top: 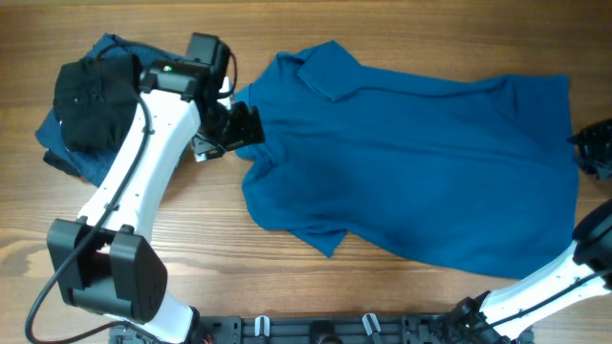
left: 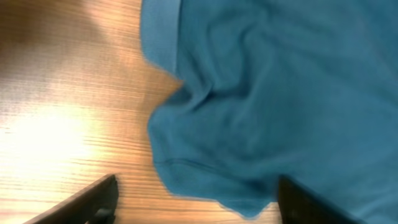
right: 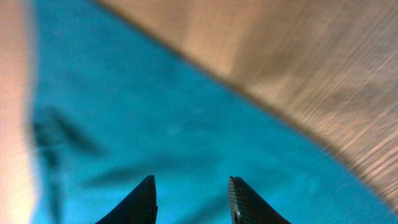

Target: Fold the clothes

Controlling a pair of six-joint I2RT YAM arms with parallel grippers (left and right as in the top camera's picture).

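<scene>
The polo (top: 411, 162) lies spread on the surface (top: 287, 277), not yet folded, with the left gripper (left: 196, 186) and right gripper (right: 189, 186) both open over it.

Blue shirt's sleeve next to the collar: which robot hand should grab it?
Left, probably. The left hand hovers open right at that sleeve, while the right hand is far away at the bottom edge of the blue shirt.

Wooden table (top: 287, 277): light-brown surface, grain running left to right, fills the frame. Black rail (top: 287, 330) with pale clips: bottom edge, centre.
</scene>
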